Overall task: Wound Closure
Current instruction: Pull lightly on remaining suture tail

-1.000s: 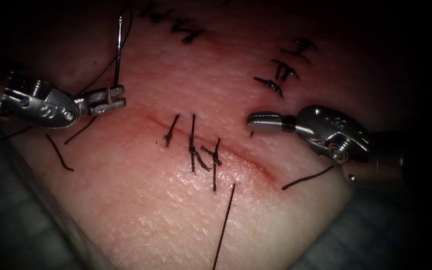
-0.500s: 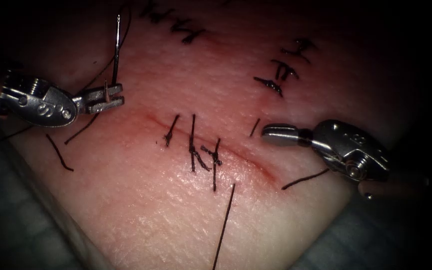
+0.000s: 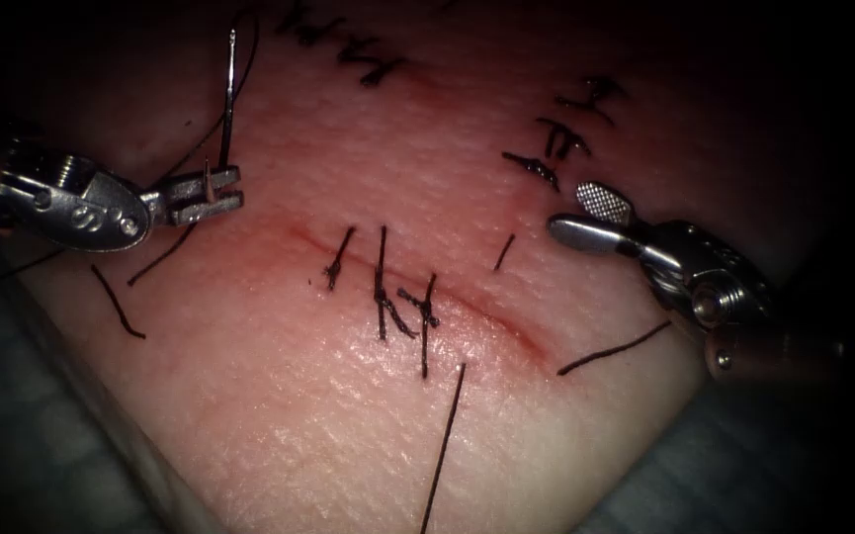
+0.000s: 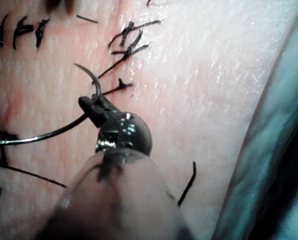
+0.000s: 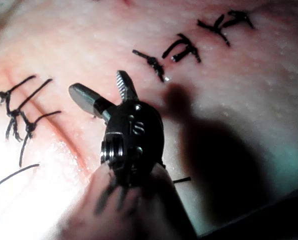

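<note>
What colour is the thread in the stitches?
The thread is black, clearest in the endoscope view across the cut.

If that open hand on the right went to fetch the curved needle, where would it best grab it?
Probably the bare upper stretch of the thin curved steel needle, approached from its right: the left hand already clamps the lower part, and the needle stands clear above the pink tissue.

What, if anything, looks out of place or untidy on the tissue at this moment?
Loose cut ends of thread lie scattered on the tissue either side of the cut. Otherwise nothing stands out: the left tool grips the needle near its tip, clear of the tissue, and the right tool is open, holding nothing.
</note>
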`<state>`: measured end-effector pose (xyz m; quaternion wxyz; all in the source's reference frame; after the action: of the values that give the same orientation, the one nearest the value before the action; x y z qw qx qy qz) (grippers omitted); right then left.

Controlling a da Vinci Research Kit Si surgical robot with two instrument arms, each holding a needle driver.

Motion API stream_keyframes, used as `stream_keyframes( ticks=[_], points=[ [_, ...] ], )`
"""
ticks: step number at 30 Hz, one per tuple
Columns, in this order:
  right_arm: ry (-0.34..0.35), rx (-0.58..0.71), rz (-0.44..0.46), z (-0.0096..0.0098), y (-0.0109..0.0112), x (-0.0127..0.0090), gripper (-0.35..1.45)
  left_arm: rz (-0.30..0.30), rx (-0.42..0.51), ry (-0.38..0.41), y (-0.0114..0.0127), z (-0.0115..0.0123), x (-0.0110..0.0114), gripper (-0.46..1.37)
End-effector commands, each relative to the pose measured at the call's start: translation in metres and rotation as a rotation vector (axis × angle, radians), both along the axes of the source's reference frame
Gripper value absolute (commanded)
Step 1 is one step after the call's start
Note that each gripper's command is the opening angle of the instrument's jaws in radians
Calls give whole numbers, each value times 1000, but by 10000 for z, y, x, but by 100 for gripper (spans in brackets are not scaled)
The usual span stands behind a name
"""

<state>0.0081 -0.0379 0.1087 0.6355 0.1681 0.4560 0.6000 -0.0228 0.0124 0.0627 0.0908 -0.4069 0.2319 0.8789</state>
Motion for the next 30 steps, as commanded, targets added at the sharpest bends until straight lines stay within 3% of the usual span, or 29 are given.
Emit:
stream_keyframes(
  ticks=[1,6,19,30],
  points=[
    [1,1,-21,5,1,1,117,2,1,1,0,1,0,-35],
    [13,-2,-55,26,-1,11,118,2,1,0,-1,1,0,-35],
    [-22,17,-103,56,-13,20,120,4,1,-1,-2,-1,2,-35],
    [-36,37,-146,70,-22,31,115,6,1,-2,-3,-1,4,-35]
  ],
)
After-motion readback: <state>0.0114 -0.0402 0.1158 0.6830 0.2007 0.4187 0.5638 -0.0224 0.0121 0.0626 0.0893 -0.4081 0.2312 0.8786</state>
